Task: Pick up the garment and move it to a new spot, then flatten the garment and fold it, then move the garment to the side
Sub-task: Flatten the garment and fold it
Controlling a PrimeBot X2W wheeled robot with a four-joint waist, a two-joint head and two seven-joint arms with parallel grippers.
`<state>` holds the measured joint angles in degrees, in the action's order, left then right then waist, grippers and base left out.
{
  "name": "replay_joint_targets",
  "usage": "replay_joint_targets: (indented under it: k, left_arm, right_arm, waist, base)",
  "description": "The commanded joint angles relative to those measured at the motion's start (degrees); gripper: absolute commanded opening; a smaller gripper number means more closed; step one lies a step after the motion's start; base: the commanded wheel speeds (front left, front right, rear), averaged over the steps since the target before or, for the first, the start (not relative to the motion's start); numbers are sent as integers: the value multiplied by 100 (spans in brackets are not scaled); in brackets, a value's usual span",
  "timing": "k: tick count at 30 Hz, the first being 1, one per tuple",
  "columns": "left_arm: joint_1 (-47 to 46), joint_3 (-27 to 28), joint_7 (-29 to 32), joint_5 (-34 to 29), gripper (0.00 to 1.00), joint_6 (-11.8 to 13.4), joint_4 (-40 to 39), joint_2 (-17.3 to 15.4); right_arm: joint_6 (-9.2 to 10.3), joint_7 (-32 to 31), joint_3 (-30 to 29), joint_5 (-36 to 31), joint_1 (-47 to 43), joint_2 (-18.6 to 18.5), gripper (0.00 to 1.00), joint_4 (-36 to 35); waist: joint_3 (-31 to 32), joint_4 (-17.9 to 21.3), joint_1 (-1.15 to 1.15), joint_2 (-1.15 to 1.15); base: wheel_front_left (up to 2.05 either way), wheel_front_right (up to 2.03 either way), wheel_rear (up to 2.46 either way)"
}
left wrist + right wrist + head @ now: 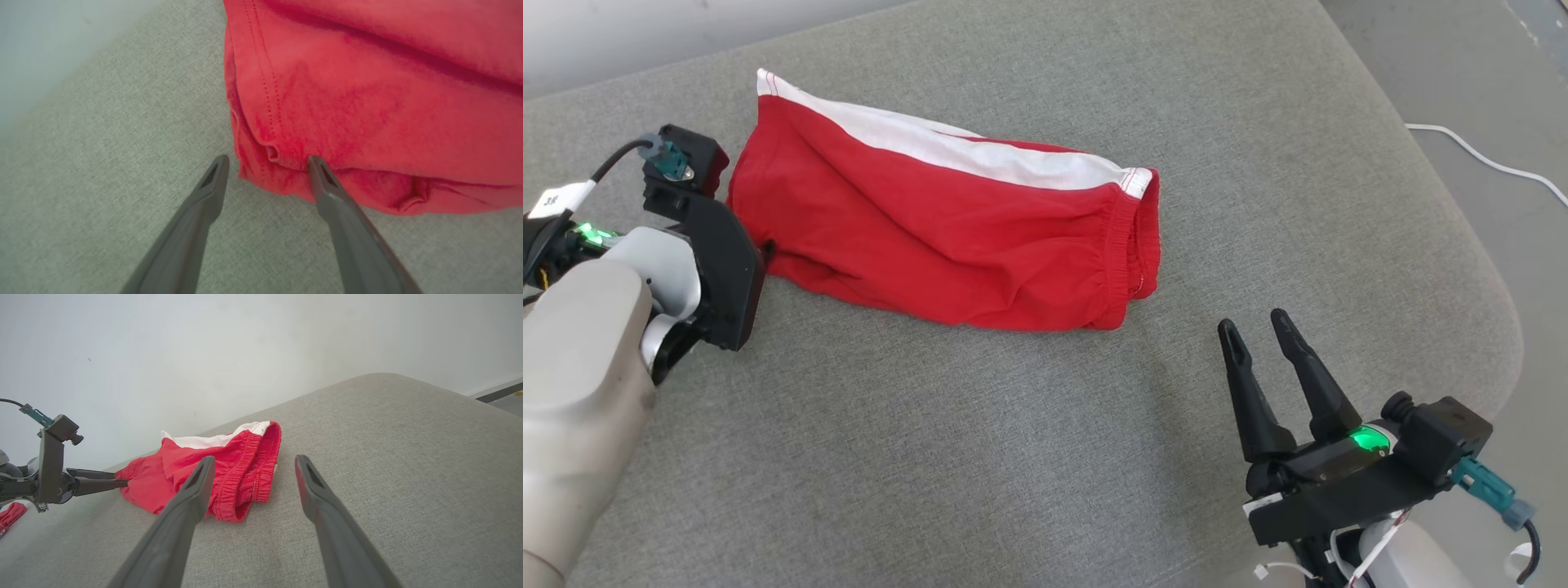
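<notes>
Head view is showing the garment [931, 237] lying folded on the grey cushion [1013, 457], in the upper centre of the frame. It is presenting as red fabric with a white stripe along its upper edge and a gathered elastic band at its right end.

The right gripper [1252, 321] is standing at the lower right, fingers spread apart and holding nothing, well clear of the garment.

Left wrist view is showing the left gripper [267, 161] with its fingers also spread wide. One fingertip [316, 165] is sitting at the garment's stitched hem, and the other is lying over bare cushion. No fabric is being pinched. Contact with the hem cannot be confirmed.

Right wrist view is showing the elastic band just beyond the right fingers.
</notes>
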<state>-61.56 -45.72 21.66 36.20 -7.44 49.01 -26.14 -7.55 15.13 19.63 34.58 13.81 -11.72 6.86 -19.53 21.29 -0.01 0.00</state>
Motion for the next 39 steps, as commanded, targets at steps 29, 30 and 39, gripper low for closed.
replay_joint_targets:
  k: [29,30,39]
  left_arm:
    - [951,256,-1360,474,0,259,-741,114]
    - [1083,285,-1406,499,0,308,-895,85]
    - [2698,612,-1773,942,0,1094,-2706,-235]
  right_arm:
    - [13,1,-192,-799,-506,324,100,-102]
    - [13,1,-213,-817,-549,322,100,-101]
    - [13,2,-637,-875,-920,267,100,-90]
  waist:
    - [610,-525,1,0]
    - [655,-577,1,0]
    - [964,-1007,1,0]
  base:
    - [0,0,0]
    - [0,0,0]
    - [0,0,0]
